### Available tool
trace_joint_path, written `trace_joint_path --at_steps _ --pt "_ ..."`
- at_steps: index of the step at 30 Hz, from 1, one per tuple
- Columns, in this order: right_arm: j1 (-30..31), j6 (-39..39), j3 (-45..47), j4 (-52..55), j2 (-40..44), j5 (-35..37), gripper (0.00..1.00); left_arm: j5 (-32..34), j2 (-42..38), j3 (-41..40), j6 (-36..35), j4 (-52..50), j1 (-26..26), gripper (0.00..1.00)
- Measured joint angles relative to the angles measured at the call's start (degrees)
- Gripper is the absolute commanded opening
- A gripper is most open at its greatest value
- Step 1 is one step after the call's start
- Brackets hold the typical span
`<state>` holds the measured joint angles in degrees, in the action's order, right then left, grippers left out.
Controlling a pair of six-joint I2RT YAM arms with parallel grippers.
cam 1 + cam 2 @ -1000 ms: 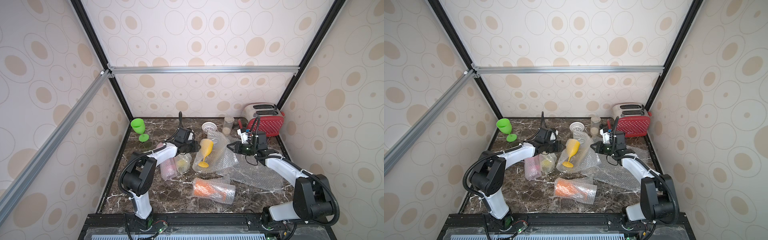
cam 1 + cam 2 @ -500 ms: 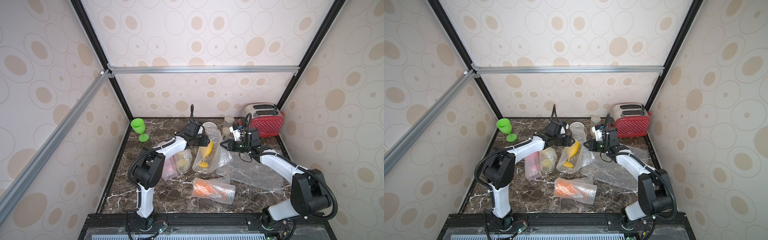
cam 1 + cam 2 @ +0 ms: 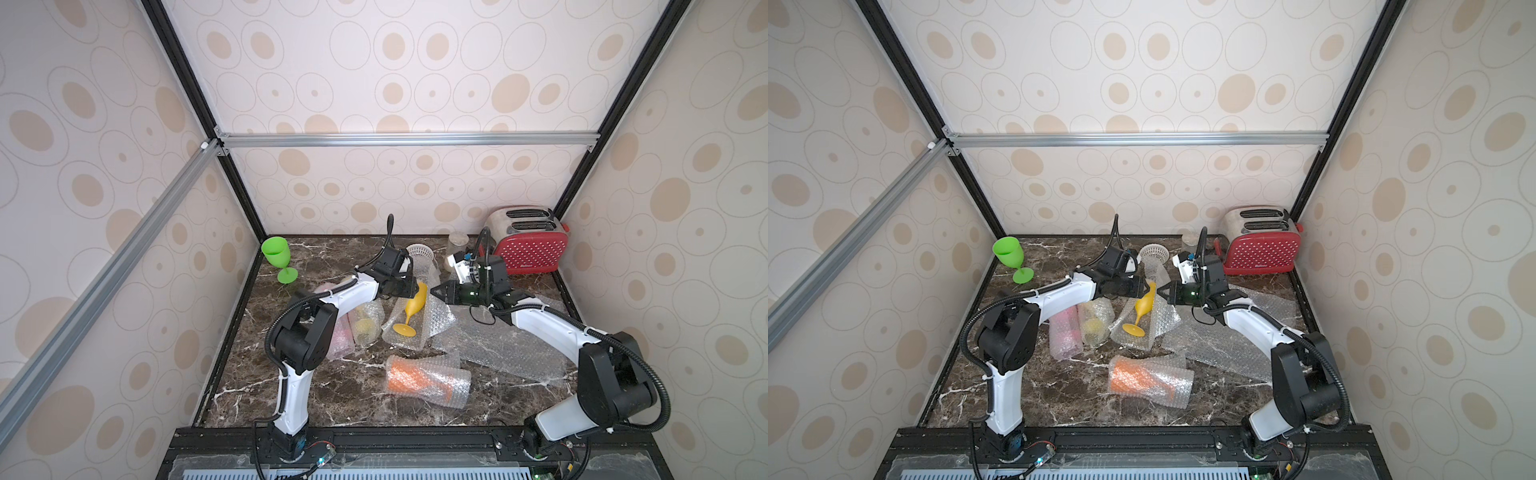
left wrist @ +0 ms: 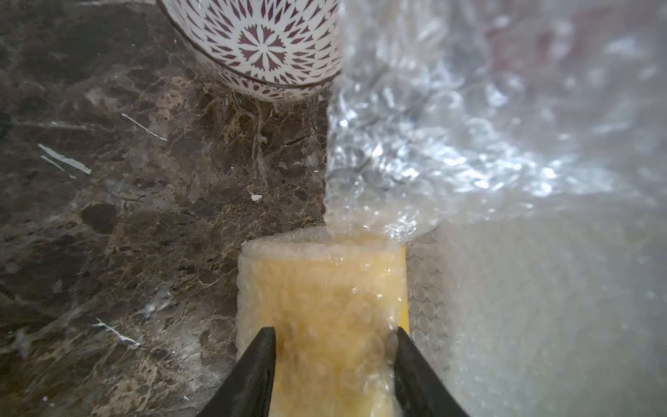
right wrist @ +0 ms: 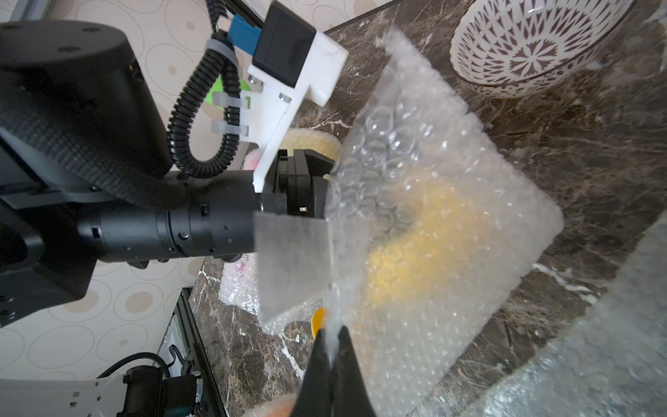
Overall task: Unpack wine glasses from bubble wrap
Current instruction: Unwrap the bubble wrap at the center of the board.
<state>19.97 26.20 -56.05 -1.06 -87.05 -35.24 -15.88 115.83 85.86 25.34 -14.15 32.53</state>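
A yellow wine glass (image 3: 415,300) (image 3: 1144,305) leans tilted in the middle of the table, its foot on loose bubble wrap (image 3: 432,322) (image 5: 433,234). My left gripper (image 3: 411,289) (image 4: 334,335) is closing on the glass's bowl (image 4: 325,296), with a layer of wrap still over it. My right gripper (image 3: 434,291) (image 5: 330,334) is shut on an edge of that wrap. A green glass (image 3: 276,253) stands bare at the back left. Wrapped tubes show orange (image 3: 424,380), pink (image 3: 1064,330) and yellow (image 3: 1096,320).
A red toaster (image 3: 528,249) stands at the back right, with a clear jar (image 3: 457,241) and a small white bowl (image 3: 419,251) beside it. A flat sheet of bubble wrap (image 3: 511,345) lies under my right arm.
My left gripper has moved right to the yellow glass and is closing on its bowl. The glass has tipped over further. My right gripper has shifted left, still pinching the wrap.
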Motion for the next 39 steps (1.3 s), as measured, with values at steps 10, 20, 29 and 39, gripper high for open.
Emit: trace_joint_path --at_steps 10,20,29,39 --pt "-2.8 -2.3 0.0 5.4 1.9 3.8 0.02 1.1 -1.8 -2.5 1.1 2.1 -1.3 0.10" --pt "-11.9 -3.5 0.5 12.0 5.2 8.1 0.00 0.3 -7.3 -10.5 4.1 5.0 -6.7 0.10" --pt "-18.3 -2.3 2.9 16.0 5.1 10.6 0.00 -0.8 -10.5 -16.0 6.0 7.3 -10.7 0.10" --pt "-18.8 -1.3 5.3 17.9 3.4 14.1 0.00 -3.5 -12.5 -19.5 7.5 9.4 -13.0 0.10"
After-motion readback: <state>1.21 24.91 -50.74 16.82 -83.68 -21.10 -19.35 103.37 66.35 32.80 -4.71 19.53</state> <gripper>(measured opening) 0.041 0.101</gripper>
